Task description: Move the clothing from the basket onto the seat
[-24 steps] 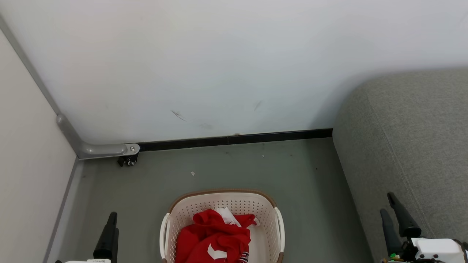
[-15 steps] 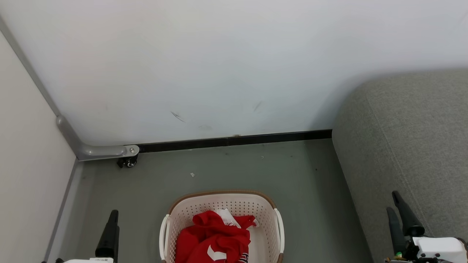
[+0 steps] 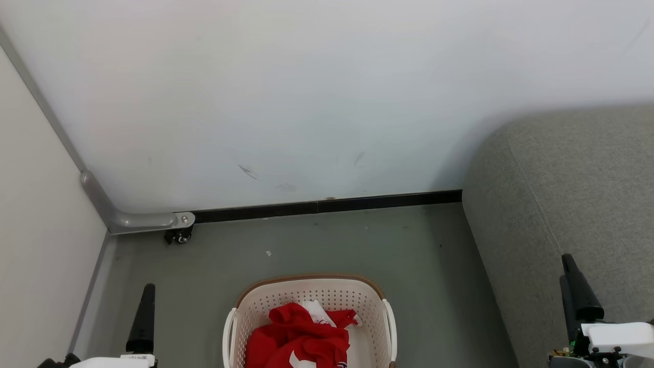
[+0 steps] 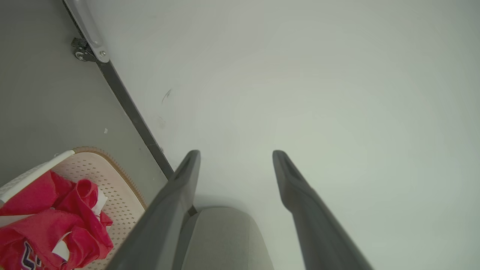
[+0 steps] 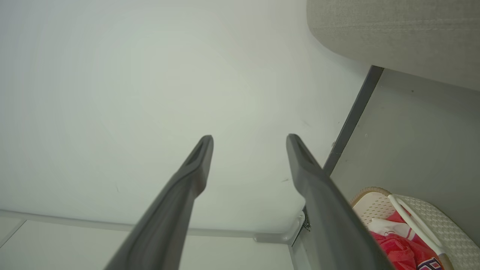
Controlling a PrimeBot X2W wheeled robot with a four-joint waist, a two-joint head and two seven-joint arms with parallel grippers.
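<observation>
- The clothing (image 3: 296, 340) is heaped in the basket (image 3: 306, 278) between both jaws, none yet moved.
- The seat (image 3: 577, 194) beside the right jaws is bare.
- Both jaws are spread, empty.

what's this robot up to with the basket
Nothing is being handled yet. The red clothing lies bunched in the basket on the floor, with the grey seat to the robot's right. The left gripper and the right gripper are both open and empty, one on each side of the basket.
</observation>
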